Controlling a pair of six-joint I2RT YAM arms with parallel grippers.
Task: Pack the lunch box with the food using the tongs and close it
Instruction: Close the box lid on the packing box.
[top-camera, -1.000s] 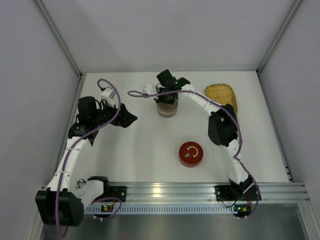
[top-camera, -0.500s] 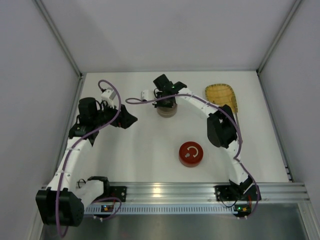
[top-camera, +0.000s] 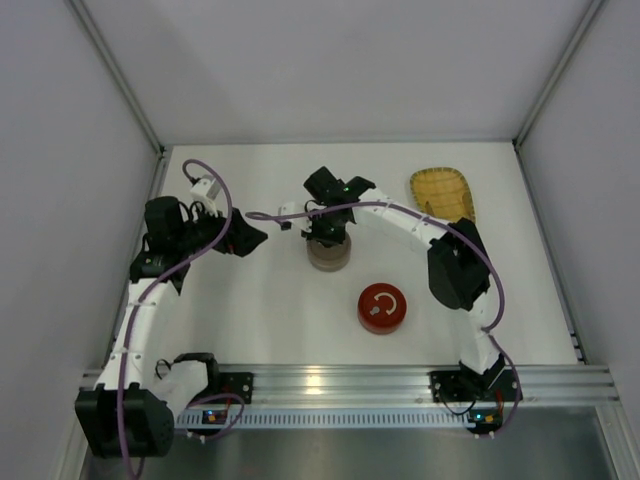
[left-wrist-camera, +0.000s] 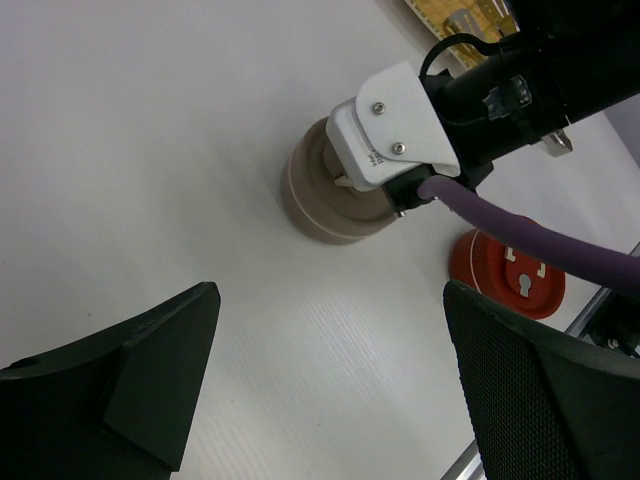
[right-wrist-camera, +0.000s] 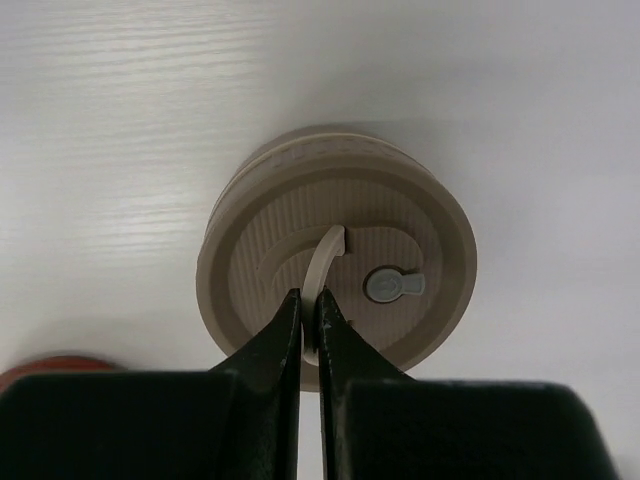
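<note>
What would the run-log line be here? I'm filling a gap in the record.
right gripper: shut on lid handle of beige tin | left gripper: open, empty

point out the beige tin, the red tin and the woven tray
beige tin (right-wrist-camera: 385, 240), right wrist view, on its ribbed lid
red tin (top-camera: 381, 307), top view, middle of its lid
woven tray (top-camera: 440, 185), top view, bare weave near its far end

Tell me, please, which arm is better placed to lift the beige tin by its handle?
The right. Its claw is shut on the curved handle on top of the beige tin, directly above it. The left claw stands open beside the tin, apart from it, holding nothing.
</note>
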